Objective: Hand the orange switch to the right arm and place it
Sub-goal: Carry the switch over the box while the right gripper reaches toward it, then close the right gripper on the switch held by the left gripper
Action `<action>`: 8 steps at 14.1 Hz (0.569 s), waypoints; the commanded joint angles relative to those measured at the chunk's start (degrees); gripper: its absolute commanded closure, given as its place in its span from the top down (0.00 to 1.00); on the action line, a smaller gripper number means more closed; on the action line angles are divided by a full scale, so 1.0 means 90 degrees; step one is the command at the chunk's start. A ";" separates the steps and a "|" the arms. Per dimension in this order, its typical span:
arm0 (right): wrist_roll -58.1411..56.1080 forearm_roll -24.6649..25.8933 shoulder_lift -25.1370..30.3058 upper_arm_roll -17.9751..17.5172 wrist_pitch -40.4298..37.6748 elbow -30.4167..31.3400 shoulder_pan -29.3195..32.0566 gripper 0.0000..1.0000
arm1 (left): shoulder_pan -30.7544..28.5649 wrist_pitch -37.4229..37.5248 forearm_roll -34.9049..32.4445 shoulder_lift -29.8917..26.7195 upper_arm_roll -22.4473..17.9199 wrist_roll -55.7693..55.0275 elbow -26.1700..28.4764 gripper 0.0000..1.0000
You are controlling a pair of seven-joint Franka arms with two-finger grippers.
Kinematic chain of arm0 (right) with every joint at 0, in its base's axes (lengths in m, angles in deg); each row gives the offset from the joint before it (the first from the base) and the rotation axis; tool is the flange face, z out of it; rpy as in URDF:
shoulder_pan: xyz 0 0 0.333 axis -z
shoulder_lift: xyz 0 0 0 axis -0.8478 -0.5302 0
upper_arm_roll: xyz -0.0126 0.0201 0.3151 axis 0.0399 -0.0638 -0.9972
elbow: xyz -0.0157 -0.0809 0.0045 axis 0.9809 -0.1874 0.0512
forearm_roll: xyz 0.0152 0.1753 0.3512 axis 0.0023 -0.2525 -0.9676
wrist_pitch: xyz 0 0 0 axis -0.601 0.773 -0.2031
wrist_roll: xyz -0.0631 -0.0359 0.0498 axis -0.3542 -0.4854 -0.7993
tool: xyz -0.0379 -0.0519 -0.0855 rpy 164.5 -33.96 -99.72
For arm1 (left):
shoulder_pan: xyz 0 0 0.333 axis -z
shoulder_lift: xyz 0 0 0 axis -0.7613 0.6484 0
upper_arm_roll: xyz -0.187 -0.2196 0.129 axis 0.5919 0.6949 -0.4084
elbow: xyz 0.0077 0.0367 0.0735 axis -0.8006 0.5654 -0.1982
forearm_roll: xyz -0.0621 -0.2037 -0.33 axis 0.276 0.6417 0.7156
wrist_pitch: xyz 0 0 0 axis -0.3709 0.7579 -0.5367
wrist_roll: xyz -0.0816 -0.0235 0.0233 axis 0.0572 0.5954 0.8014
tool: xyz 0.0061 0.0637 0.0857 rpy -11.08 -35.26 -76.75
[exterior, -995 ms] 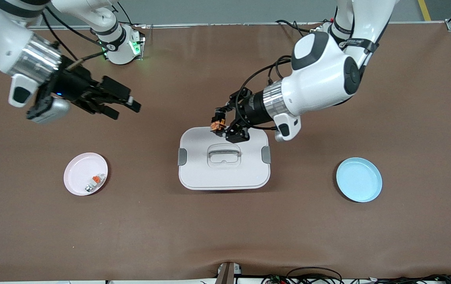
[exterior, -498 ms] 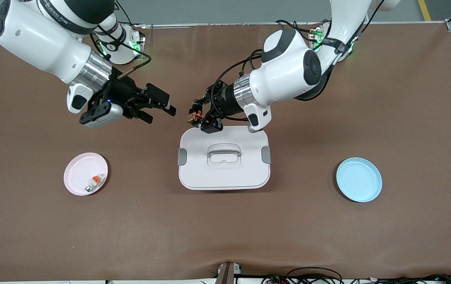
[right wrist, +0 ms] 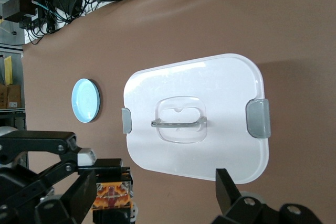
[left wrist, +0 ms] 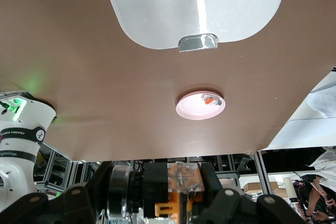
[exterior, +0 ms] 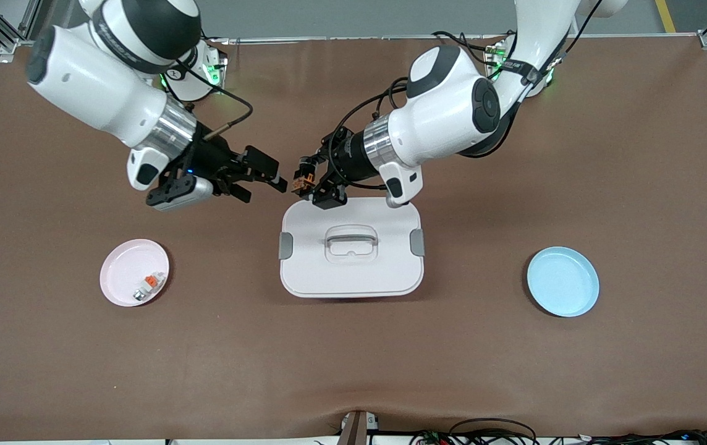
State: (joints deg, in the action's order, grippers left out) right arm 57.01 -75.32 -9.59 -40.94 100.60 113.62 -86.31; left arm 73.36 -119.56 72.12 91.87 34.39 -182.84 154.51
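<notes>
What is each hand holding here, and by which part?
The left hand grips the orange switch across its sides, over the white box's edge. The right hand, open beside it, holds nothing.

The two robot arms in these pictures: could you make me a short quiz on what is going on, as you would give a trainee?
1. True or false: the left gripper is shut on the orange switch.
2. What does the pink plate hold?
A. a small grey-white part with an orange piece
B. nothing
C. the white lidded box
3. Fill in: the right gripper is ____, just short of the switch, over the table by the white lidded box.

Key
1. True. The switch is up in the air between the left gripper's fingers.
2. A. The grey-white part lies in that plate; the blue plate shows nothing in it.
3. Open. Its fingers are spread.
</notes>
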 commanded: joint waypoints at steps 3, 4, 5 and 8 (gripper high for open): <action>0.0306 -0.0588 0.0050 0.0063 0.0022 0.0189 -0.0222 1.00 | 0.0063 -0.0041 0.0009 0.0064 -0.0035 -0.0092 -0.0130 0.26; 0.0364 -0.0599 0.0059 0.0053 0.0002 0.0179 -0.0222 1.00 | 0.0063 -0.0041 0.0009 0.0064 -0.0035 -0.0092 -0.0140 0.26; 0.0404 -0.0599 0.0059 0.0053 -0.0027 0.0179 -0.0222 1.00 | 0.0063 -0.0041 0.0009 0.0064 -0.0035 -0.0092 -0.0130 0.26; 0.0559 -0.0608 0.0059 0.0053 -0.0018 0.0150 -0.0260 1.00 | 0.0073 -0.0041 0.0009 0.0064 -0.0035 -0.0092 -0.0130 0.26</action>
State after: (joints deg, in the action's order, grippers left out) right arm 60.46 -79.63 -9.73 -40.89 100.63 114.71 -87.78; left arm 73.39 -119.55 72.12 91.93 34.27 -182.84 154.48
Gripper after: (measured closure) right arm 0.000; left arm 0.278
